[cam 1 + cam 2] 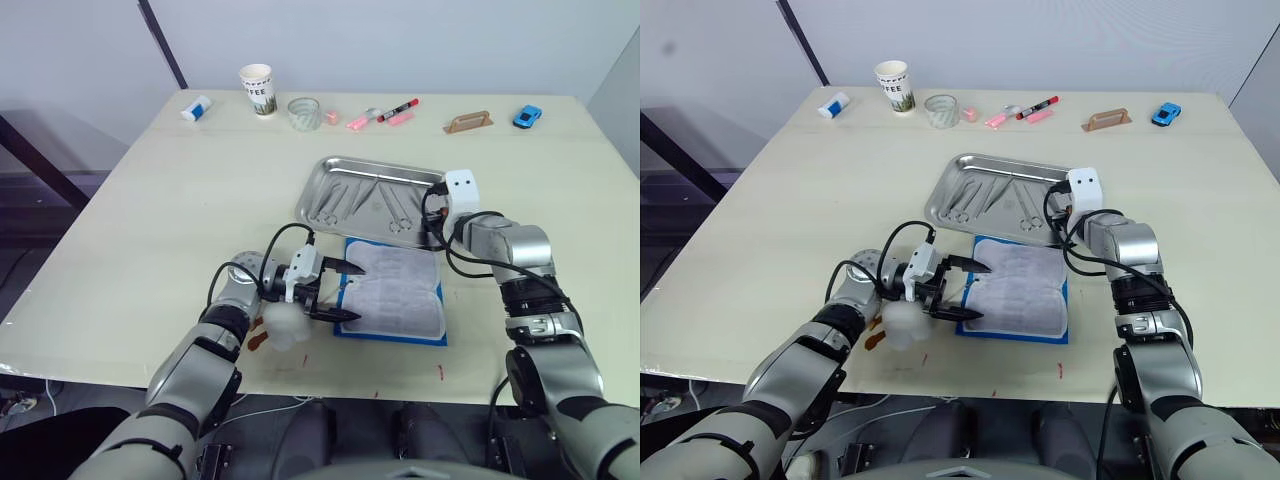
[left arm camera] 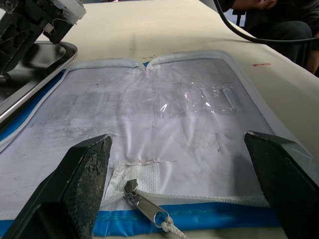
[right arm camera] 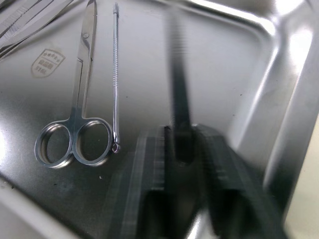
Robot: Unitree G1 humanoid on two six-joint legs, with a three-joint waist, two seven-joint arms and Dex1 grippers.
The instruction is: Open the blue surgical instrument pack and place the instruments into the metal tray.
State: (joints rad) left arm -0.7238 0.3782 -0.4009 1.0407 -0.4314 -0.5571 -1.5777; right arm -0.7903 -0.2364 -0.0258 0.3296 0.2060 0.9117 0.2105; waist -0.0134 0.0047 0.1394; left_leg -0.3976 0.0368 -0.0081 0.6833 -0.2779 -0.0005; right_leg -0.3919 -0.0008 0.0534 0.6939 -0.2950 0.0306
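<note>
A pale cream table [image 1: 200,200] with rounded corners stands before a plain light-grey wall [image 1: 400,40]. A dark slanted pole [image 1: 163,45] crosses the wall, and dark flooring [image 1: 30,210] lies beside the table.

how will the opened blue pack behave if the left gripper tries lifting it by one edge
Likely floppy: the blue surgical instrument pack lies flat and wrinkled like thin fabric, so it should sag. Its clear plastic lining looks glossy, so perhaps slippery. It appears emptied, so probably light.

The metal tray [image 3: 259,64] is polished steel, mirror-glossy with bright glare streaks; the scissors [image 3: 75,129] in it are smooth silver metal. The blue surgical instrument pack [image 2: 164,129] lies open — pale woven lining under clear, shiny plastic film, metal zipper pull [image 2: 144,206]. The table [image 1: 180,200] is matt cream.
</note>
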